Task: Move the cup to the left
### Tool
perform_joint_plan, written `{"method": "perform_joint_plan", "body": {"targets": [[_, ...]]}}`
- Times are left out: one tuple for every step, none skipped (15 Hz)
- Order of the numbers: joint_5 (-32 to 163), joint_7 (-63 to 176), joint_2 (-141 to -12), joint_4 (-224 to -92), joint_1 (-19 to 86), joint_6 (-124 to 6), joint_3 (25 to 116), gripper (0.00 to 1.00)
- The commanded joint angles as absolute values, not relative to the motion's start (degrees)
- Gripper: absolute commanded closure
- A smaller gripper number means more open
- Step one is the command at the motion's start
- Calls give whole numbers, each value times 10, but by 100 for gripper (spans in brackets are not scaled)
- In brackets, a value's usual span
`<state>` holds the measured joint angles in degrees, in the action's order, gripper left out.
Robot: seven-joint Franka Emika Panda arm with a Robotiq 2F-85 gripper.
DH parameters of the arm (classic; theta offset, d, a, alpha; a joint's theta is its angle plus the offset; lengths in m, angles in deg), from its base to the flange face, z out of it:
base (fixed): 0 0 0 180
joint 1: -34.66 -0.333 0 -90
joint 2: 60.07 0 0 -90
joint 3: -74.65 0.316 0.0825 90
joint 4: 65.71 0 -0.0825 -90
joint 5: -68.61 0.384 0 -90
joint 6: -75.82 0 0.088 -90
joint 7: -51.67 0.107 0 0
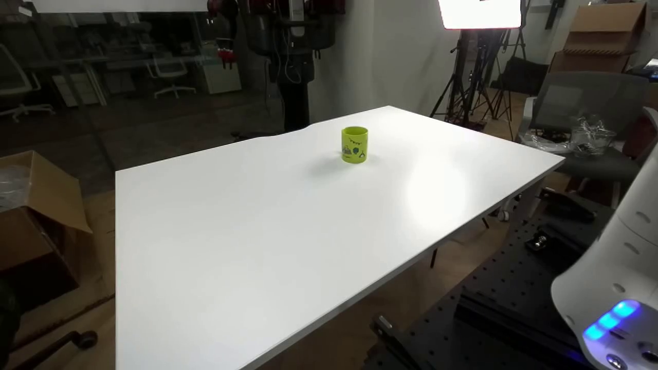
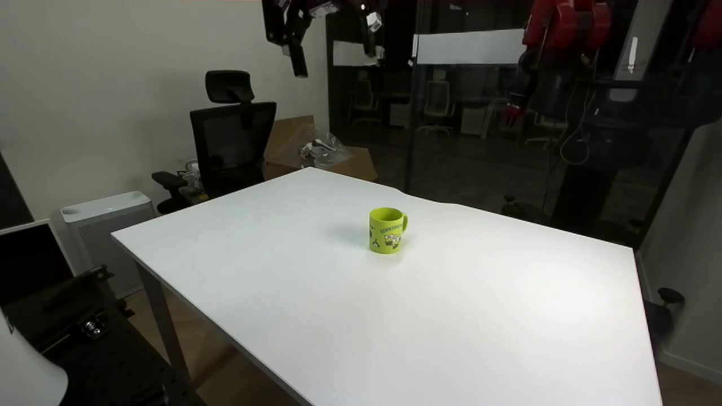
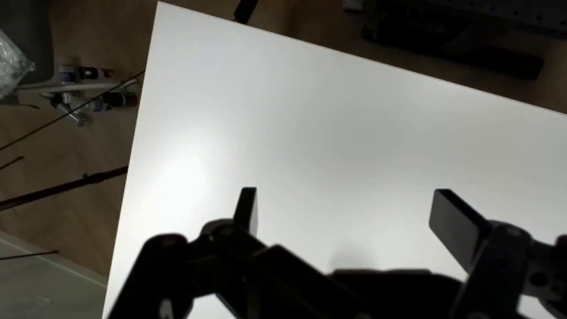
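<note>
Standing upright on the flat white desk [image 1: 231, 221], inward of its notched edge, the small yellow-green cylindrical cup [image 2: 386, 232] with dark printed figures and a looped handle is well apart from the black two-fingered hand [image 3: 343, 210], which hangs over the desk, released, fingers [image 3: 452, 223] spread wide.

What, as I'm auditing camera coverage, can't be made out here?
Cup, inner bottom: hidden by its near wall, in both exterior views.
Lettering on it: too small to read, in an exterior view.
Gripper, upper part: cut off by the top edge, in an exterior view.
Table behind the gripper: hidden by it, in the wrist view.
</note>
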<state>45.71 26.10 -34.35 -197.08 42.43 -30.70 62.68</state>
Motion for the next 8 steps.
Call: {"method": "perform_joint_plan", "body": {"targets": [[457,261,-343,-1970,423,-304,625,0],[457,261,-340,-1970,424,-303,625,0],[470,223,-329,-1980,411,-319,616,0],[484,183,-328,-1985,399,-340,608,0],[484,165,-333,-1987,393,-361,609,0],[483,140,-338,-1990,388,-379,610,0],[482,116,-343,-1992,382,-397,611,0],[478,92,-351,-1996,378,-416,612,0]]}}
